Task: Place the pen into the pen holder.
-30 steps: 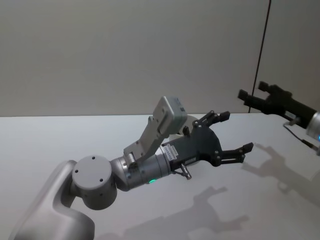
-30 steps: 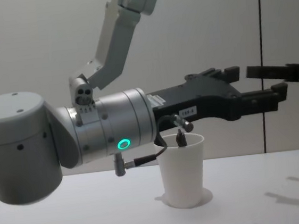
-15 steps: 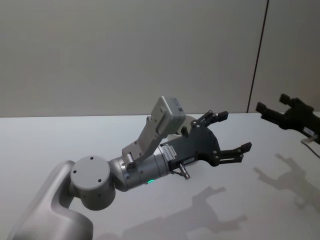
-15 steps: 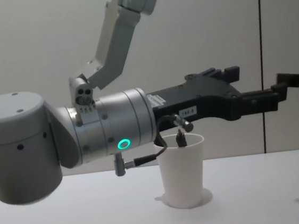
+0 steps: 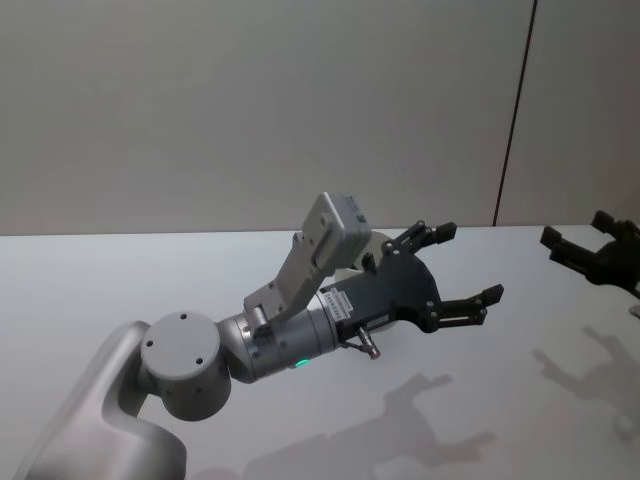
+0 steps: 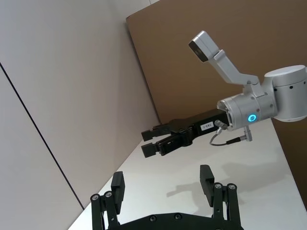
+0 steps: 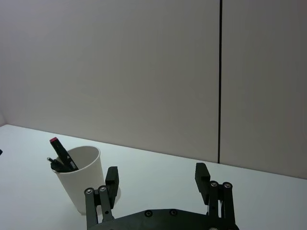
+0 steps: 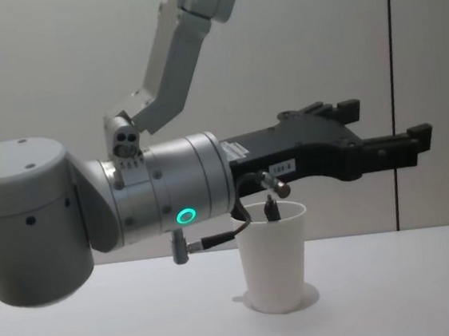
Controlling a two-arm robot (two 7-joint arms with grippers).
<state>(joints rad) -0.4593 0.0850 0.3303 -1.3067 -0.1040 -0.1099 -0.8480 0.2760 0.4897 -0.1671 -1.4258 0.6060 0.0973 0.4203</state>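
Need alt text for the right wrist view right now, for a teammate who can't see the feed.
A white paper pen holder stands on the white table with pens already inside, one red-capped. The right gripper has its black fingers spread open and empty, apart from the cup, against a plain grey wall.

The left arm (image 5: 300,345) hides nearly all of the pen holder (image 8: 274,255) in the head view (just a sliver of rim), while the right gripper (image 5: 600,255) is cut off at that view's edge.
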